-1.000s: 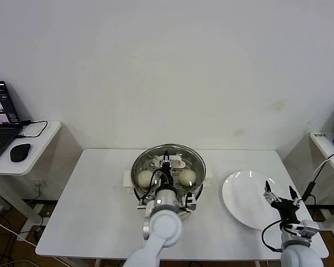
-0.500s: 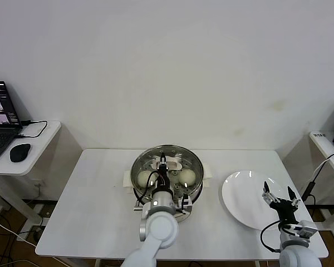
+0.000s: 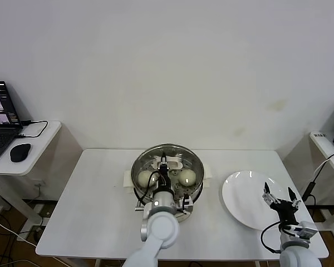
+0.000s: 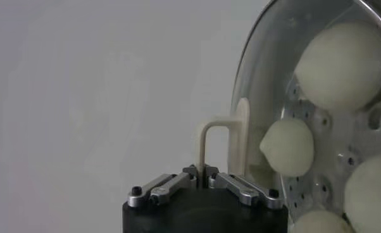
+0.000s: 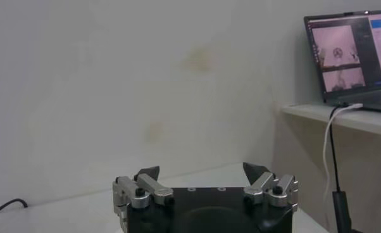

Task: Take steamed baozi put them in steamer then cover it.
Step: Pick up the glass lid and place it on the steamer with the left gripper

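The white tabletop (image 3: 94, 206) carries the steamer (image 3: 167, 177) at its middle and a white plate (image 3: 246, 199) to the right. A glass lid (image 3: 168, 157) sits on the steamer over the baozi (image 3: 187, 177), and the left gripper (image 3: 166, 164) has its fingers (image 4: 178, 183) clamped together on the lid's cream handle (image 4: 223, 147). The right gripper (image 3: 279, 197) hovers over the plate's near right edge, fingers (image 5: 147, 173) spread apart and holding nothing.

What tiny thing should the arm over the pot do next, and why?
Probably open the left pincer and let go of the lid handle. The glass lid already looks seated over the pot with the buns under it. The right pincer waits open over the plate.
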Tool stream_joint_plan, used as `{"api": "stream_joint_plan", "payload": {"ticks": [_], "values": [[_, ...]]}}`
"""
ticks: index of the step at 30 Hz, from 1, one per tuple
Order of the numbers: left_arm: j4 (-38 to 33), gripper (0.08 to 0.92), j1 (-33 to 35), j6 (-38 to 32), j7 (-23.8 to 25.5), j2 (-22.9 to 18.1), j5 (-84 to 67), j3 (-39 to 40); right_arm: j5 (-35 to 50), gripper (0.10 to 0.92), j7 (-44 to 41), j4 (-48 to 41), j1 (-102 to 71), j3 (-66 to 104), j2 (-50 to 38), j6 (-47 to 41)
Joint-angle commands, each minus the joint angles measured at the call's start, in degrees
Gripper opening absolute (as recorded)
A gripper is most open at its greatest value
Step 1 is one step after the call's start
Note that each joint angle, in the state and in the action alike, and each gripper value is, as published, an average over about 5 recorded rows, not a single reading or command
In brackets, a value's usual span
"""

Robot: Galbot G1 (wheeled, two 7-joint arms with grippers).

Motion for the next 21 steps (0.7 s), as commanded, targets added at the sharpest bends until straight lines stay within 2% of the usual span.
{"api": "stream_joint_plan", "payload": {"ticks": [1, 18, 21], "values": [[0.42, 0.133, 0.05, -0.13, -0.64, -0.25, -0.14, 0.04, -0.05, 0.822, -0.03, -0.10, -0.02, 0.07, -0.06, 0.13], [0.39, 0.134, 0.52, -0.24, -1.03, -0.36, -0.94, 0.21, -0.07, 0.823, -0.09, -0.18, 0.00, 0.23, -0.02, 0.28], [-0.27, 0.165, 0.64, -0.31, -0.68, -0.29, -1.11, 0.30, -0.08, 0.822, -0.10, -0.23, -0.03, 0.24, 0.01, 0.32]]}}
